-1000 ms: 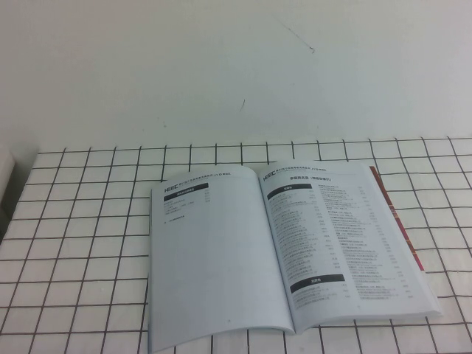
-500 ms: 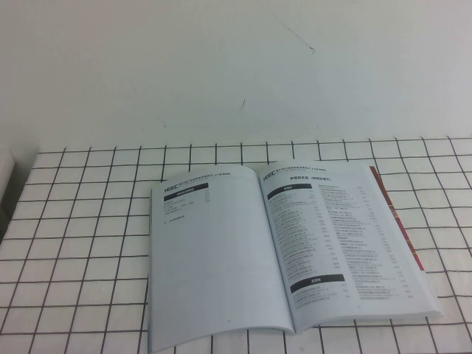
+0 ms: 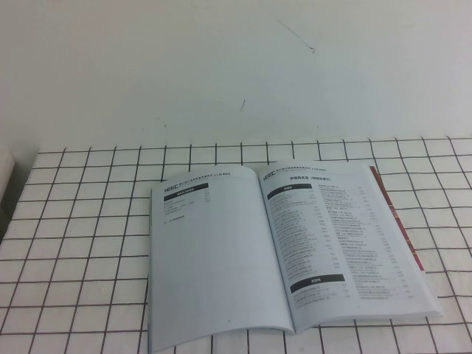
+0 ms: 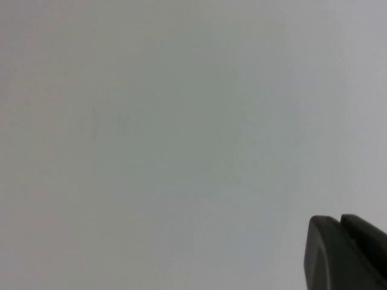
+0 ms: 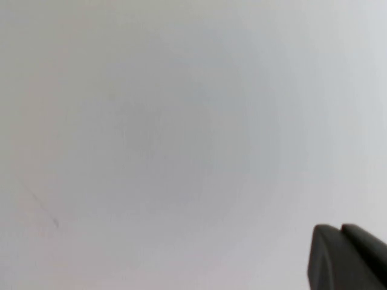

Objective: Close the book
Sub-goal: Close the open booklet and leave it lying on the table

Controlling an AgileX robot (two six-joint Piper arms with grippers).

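Note:
An open book (image 3: 284, 251) lies flat on the grid-lined table (image 3: 74, 228) in the high view, a little right of centre. Its left page (image 3: 210, 258) is mostly blank and its right page (image 3: 339, 236) carries dense printed lists. A red cover edge (image 3: 402, 228) shows along the right side. Neither arm appears in the high view. In the left wrist view my left gripper (image 4: 340, 219) shows only as two dark fingertips pressed together against a blank white surface. My right gripper (image 5: 340, 228) looks the same in the right wrist view, shut on nothing. Both are away from the book.
A white wall (image 3: 236, 66) rises behind the table's far edge. A pale object (image 3: 4, 173) pokes in at the left border. The book's near corner reaches the bottom of the high view.

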